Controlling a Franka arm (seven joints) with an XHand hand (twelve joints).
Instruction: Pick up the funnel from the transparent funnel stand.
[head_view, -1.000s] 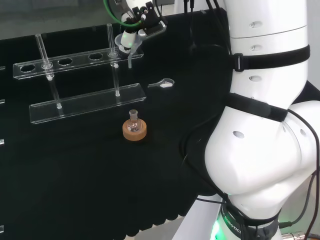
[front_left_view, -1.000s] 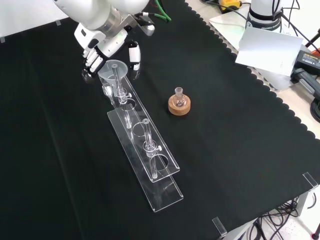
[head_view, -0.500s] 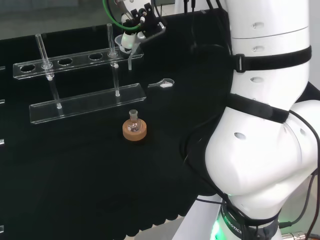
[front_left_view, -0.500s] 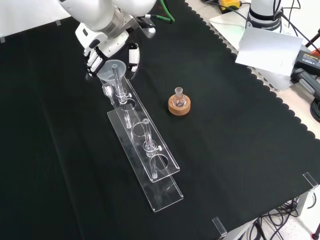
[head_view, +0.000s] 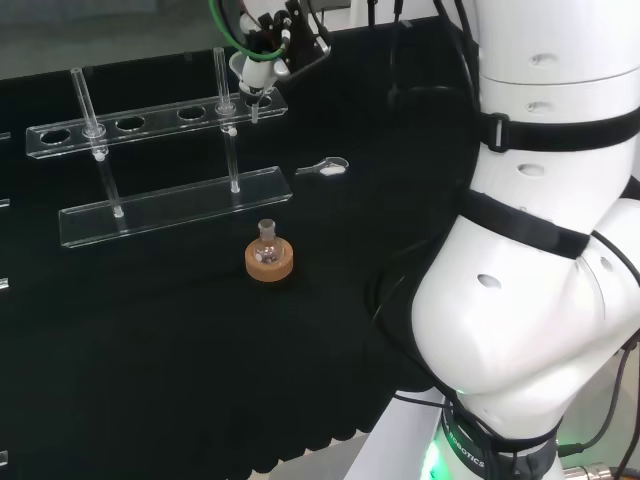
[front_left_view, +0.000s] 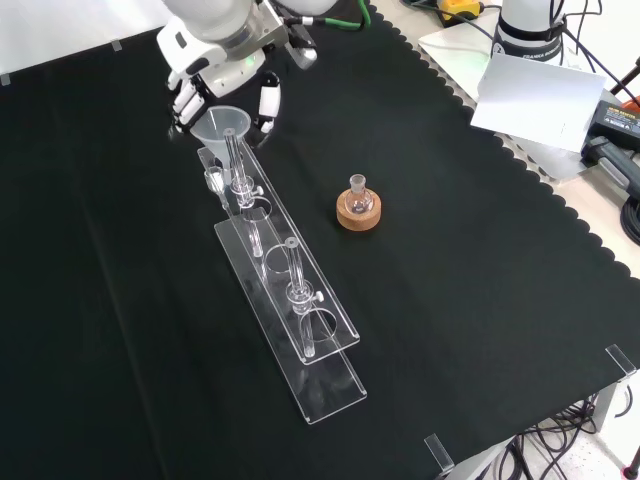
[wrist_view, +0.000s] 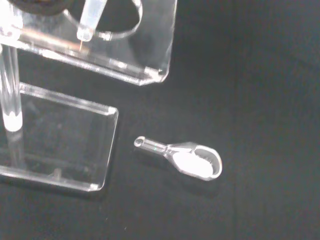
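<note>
A clear funnel (front_left_view: 222, 124) is held by its cone at the far end of the transparent stand (front_left_view: 300, 320), with the hand (front_left_view: 224, 58) shut on it, fingers on one side and thumb on the other. In the head view the hand (head_view: 268, 42) holds the funnel (head_view: 250, 74) above the stand's upper shelf (head_view: 150, 126). The stem's tip (wrist_view: 85, 34) hangs over the shelf's end hole (wrist_view: 120, 30), about level with it. Whether the tip has left the hole I cannot tell.
A small flask on a cork ring (front_left_view: 358, 208) stands to the right of the stand in the front view. A clear scoop (wrist_view: 189, 159) lies on the cloth beyond the stand's base (wrist_view: 65, 145). Two upright rods (head_view: 82, 98) rise from the stand. Papers (front_left_view: 540, 95) lie off the cloth.
The hand has risen with the funnel. The funnel's stem has slid up through the shelf's end hole. The stand, flask and scoop have stayed put.
</note>
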